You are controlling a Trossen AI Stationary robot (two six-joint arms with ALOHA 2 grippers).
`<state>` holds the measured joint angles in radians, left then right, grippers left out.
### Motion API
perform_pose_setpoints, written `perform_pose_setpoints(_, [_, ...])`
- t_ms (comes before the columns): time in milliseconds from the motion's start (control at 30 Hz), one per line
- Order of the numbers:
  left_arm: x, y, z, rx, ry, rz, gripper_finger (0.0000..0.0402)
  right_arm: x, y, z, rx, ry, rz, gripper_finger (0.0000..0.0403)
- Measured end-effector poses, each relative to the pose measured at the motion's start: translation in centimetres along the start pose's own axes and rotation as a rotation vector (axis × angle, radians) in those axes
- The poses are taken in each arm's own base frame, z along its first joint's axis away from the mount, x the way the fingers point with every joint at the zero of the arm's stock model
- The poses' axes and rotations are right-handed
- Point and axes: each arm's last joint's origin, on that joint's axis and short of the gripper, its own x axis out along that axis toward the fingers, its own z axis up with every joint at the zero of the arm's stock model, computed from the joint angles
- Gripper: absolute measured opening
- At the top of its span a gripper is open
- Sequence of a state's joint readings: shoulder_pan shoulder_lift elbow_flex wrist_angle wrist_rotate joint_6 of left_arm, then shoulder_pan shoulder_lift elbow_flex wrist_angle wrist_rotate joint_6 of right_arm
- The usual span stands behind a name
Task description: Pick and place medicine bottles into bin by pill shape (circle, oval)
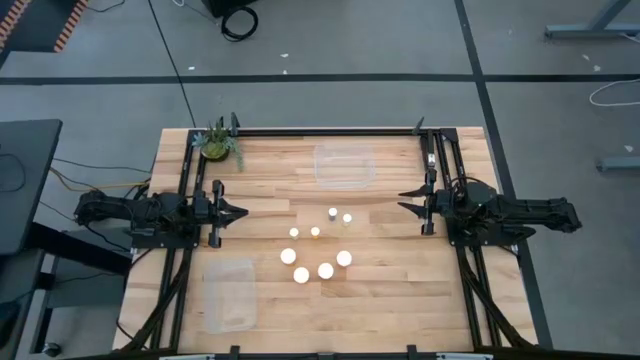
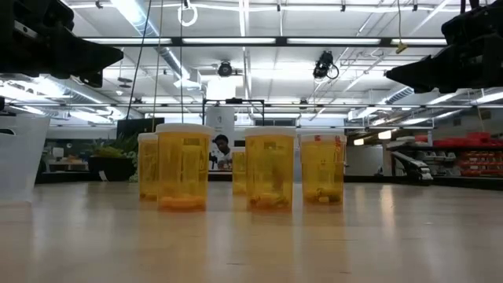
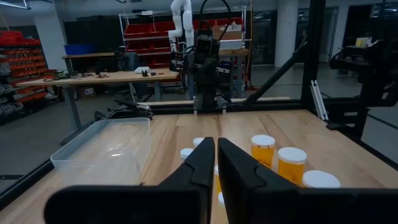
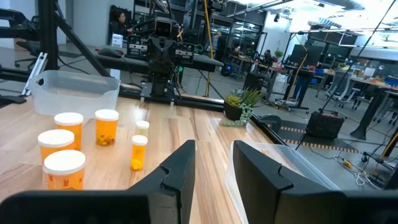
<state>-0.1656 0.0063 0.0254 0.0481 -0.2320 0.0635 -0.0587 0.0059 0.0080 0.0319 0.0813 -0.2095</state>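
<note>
Looking down from overhead, I see all eight medicine bottles (image 1: 318, 250) clustered mid-table: four narrow ones in a loose upper row, four wider white-capped ones in an arc just below, several nearly touching. None is in a bin yet, so I judge the sorting has not begun.

My left end effector (image 1: 238, 212) hangs at the left side of the table with its fingers pressed together and empty. My right end effector (image 1: 405, 195) sits at the right side; its fingers show a narrow gap in the right wrist view, and I read it as partly open, holding nothing. Both stand well apart from the bottles.

One clear bin (image 1: 344, 166) lies at the far edge, beyond the bottles; the other clear bin (image 1: 229, 293) lies near the front left corner.

My main worry is the crowding. If I descend on one of the wide bottles with the fingers spread, an outer finger could clip its neighbour and tip it or send it rolling. Forgetting to open before descending would simply ram the cap.

Second risk is missorting: from above only caps show, and in the low view I cannot make out pill shape through the amber walls, so I might choose a bin by bottle width rather than by pill.

The potted plant (image 1: 217, 143) at the far left corner sits close to the left arm's path toward the far bin.
</note>
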Motion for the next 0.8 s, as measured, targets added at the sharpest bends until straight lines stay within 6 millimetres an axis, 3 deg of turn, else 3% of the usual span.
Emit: perform_pose_setpoints(800, [0.00, 0.00, 0.01, 0.000, 0.000, 0.000, 0.0035, 0.00, 0.00, 0.01, 0.000, -0.001, 0.000, 0.0115])
